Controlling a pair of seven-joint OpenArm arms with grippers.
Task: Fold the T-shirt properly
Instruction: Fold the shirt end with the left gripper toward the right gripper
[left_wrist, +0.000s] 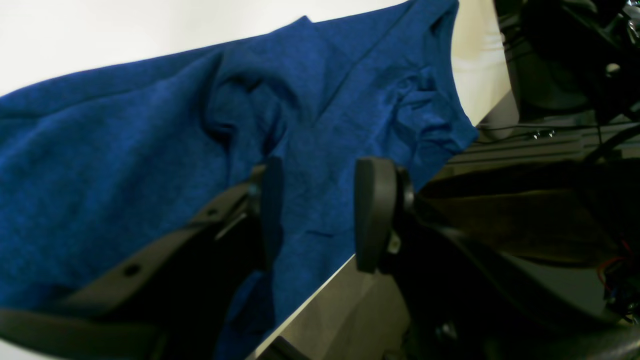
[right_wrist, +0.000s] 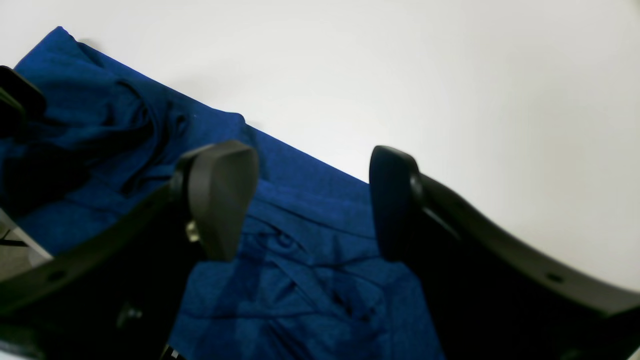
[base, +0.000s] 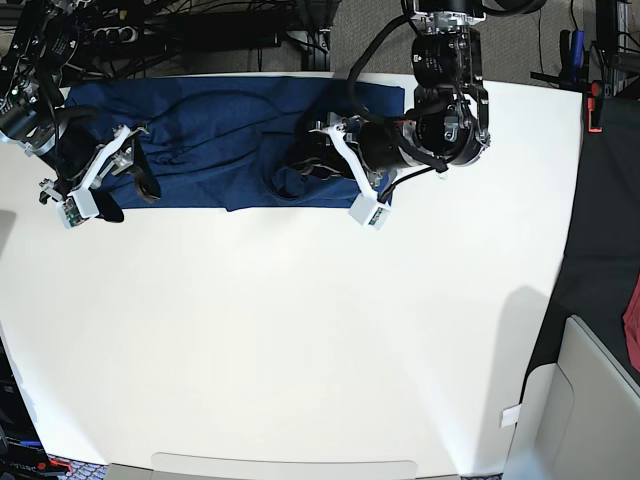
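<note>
At far edge of white table (base: 300, 350): dark-blue T-shirt (base: 230, 140) lies bunched | left hand (left_wrist: 317, 215) fingers apart above cloth | right hand (right_wrist: 312, 200) fingers apart, holding nothing

Black arms, white wrist brackets, each claw (left_wrist: 315, 215) with curved matte-black fingers.

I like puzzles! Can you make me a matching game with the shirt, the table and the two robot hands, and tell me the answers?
Things:
1. T-shirt
2. table
3. left gripper
4. right gripper

Descriptions:
A. white and flat
B. dark blue, bunched into a long strip along the table's far edge
C. open, at the shirt end on the base view's left
D. open, at the shirt end on the base view's right

Pairs: 1-B, 2-A, 3-D, 4-C
</note>
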